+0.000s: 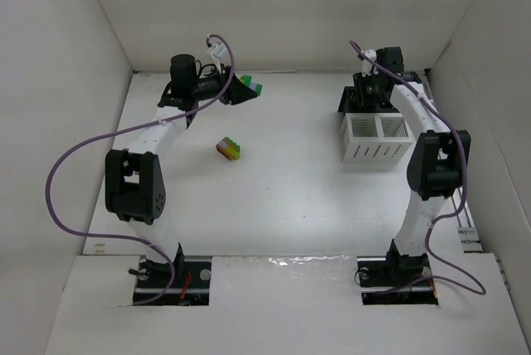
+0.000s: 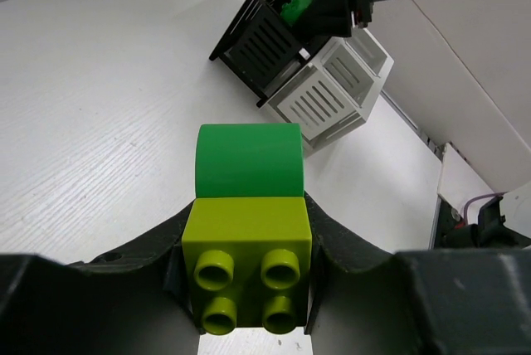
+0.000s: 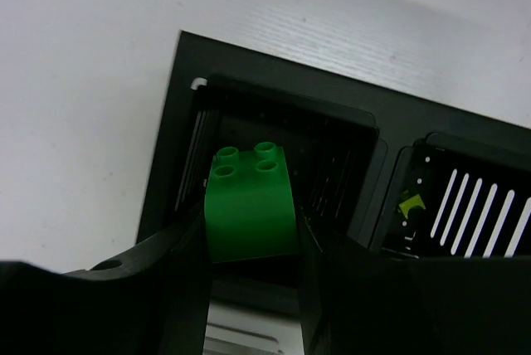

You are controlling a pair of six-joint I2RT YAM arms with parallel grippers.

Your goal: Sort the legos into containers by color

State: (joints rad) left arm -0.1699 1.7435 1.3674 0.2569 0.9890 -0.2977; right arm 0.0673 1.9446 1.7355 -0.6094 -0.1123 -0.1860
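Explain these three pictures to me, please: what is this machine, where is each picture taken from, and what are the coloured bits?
These are two robot arms bolted at the near edge of a white table, each ending in a pair of jaws. The wide picture looks down from above, with the left arm on the left and the right arm on the right. The other two pictures come from small cameras on the wrists, looking out between the jaws.

On the table lie a multicoloured brick stack and a white two-compartment bin, with a black bin just behind it. The left jaws grip a lime-and-green brick pair. The right jaws hold a single green brick at an open compartment of the black bin. Whether it is above or already inside, I cannot tell.
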